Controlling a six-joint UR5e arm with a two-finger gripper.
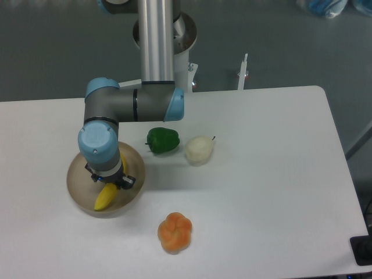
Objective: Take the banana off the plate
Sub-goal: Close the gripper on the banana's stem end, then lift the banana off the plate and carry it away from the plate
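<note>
The yellow banana (105,198) lies in the beige plate (132,164) at the left front of the white table. Only its front end and a sliver by the wrist show. My gripper (110,181) hangs straight down over the plate, right on the banana's middle. The blue wrist joint hides part of the fingers from above, so I cannot tell whether they are closed on the banana, but they stand part open on either side of it.
A green bell pepper (162,140) and a pale pear-like fruit (199,149) sit right of the plate. An orange pumpkin-shaped item (175,232) lies near the front edge. The arm's base column (157,40) stands at the back.
</note>
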